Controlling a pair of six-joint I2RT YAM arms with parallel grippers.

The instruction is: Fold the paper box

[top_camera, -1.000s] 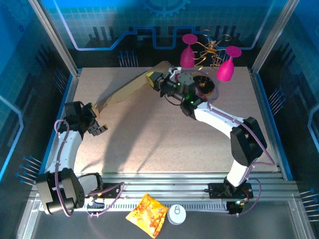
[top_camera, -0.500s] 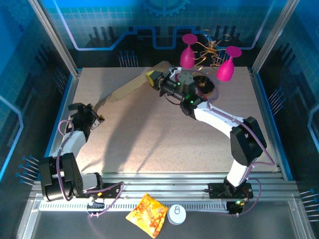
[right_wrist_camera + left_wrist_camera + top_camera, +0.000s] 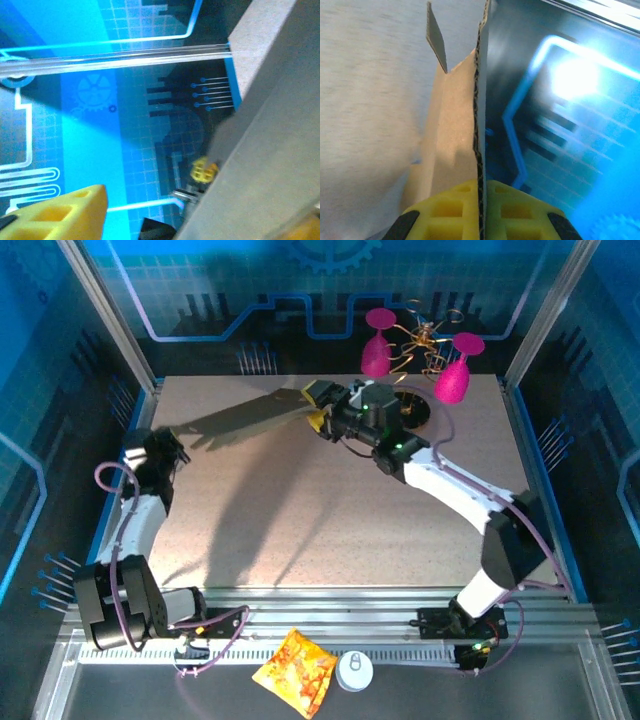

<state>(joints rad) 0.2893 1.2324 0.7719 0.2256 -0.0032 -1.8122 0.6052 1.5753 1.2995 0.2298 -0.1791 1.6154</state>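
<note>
Since a second ago, the left gripper has been drawn out to the 9 o'clock edge of the table and shut on the paper box. The right gripper was clamped on the far end at 12 o'clock and is now seen with its jaws parted.

The box is held off the table as a long, unfolded sheet, slanted from about 9 o'clock up to 12 o'clock and seen nearly edge-on. In the left wrist view its corrugated edge is pinched between the yellow fingers, and a small tab is raised farther along.

The cardboard is judged light and stiff across a panel, but apt to hinge at its scored lines and to sag when it is carried by one end. It can be crushed by a hard pinch, so a flat panel close to a crease is the better hold, rather than a thin tab.

Creases and flaps cannot be made out from above, since the sheet is nearly edge-on. In the right wrist view the sheet is a blurred grey band and one finger is cut off. Whether the right fingers touch the cardboard cannot be told.
</note>
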